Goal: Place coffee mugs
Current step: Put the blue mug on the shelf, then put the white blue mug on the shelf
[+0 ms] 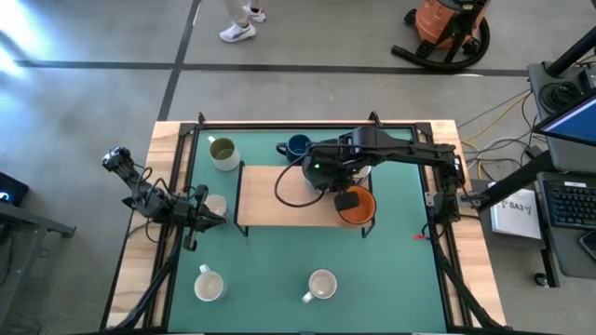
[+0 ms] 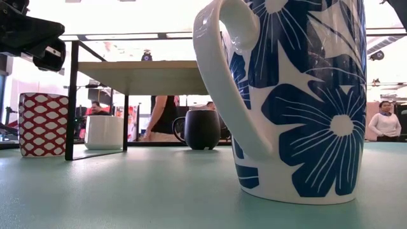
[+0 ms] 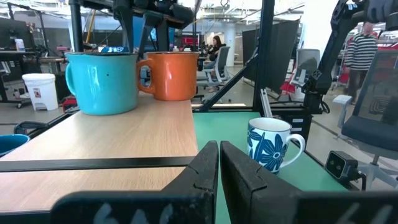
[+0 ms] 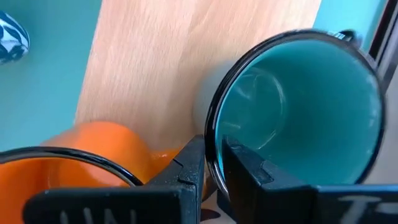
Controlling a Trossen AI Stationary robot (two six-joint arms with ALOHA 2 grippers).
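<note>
teal mug (image 4: 298,106): on the wooden shelf (image 1: 279,200), just beside the orange mug (image 4: 93,155)
right gripper (image 4: 214,165): nearly closed, fingers pinching the teal mug's rim
left gripper (image 3: 219,168): closed, empty, beside the shelf
handling: looks rigid, glossy, probably slippery; rim grip could tilt

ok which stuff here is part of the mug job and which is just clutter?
Job:
- teal mug, rim pinched by right tool
- orange mug
- blue-flowered mug
- olive mug
- wooden shelf

Clutter:
- shop vacuum
- laptop
</note>
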